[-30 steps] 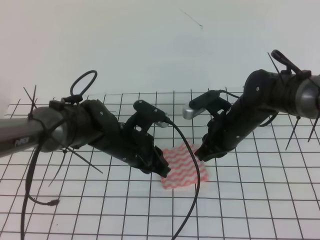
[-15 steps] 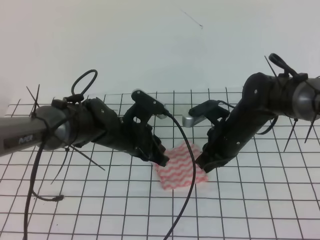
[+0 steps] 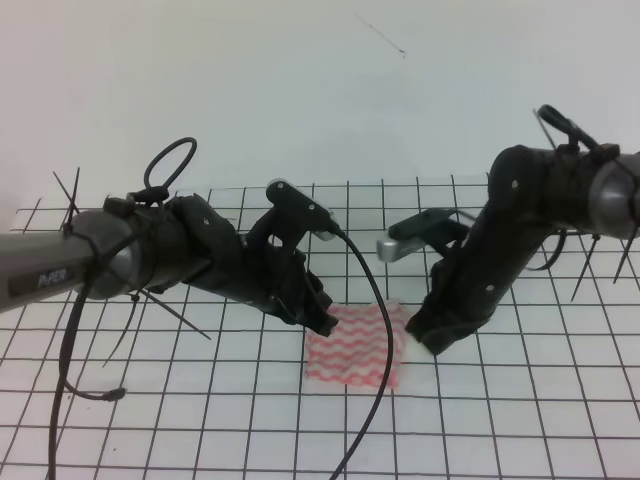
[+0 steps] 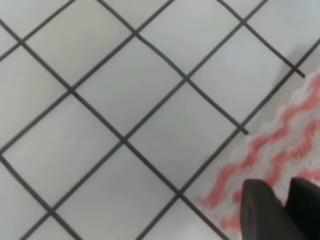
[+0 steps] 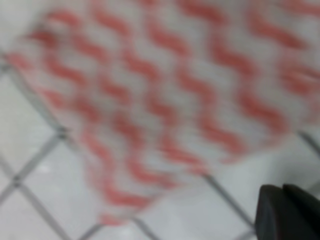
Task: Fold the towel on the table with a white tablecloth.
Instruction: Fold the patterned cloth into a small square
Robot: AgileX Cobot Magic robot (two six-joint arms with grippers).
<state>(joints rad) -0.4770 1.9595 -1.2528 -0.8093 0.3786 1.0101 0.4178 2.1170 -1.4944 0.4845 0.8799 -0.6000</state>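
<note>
Since the earlier frame both grippers have drawn the thin pink-and-white wavy-striped towel nearer the camera on the white black-gridded tablecloth. Left gripper and right gripper each show fingers nearly closed, the left at the towel's edge (grip on the cloth is likely, not confirmed), the right off the towel, over bare grid cloth beside it.

Exterior high view sits above and in front of the table, angled down toward the far wall, far enough back to take in both arms and the towel between them. Left wrist cam looks almost straight down, very close to the grid cloth, catching only the towel's corner at lower right plus its own fingertips. Right wrist cam is just as close and blurred, the towel filling most of its frame, so the towel and the grid around it are what all three views share.
</note>
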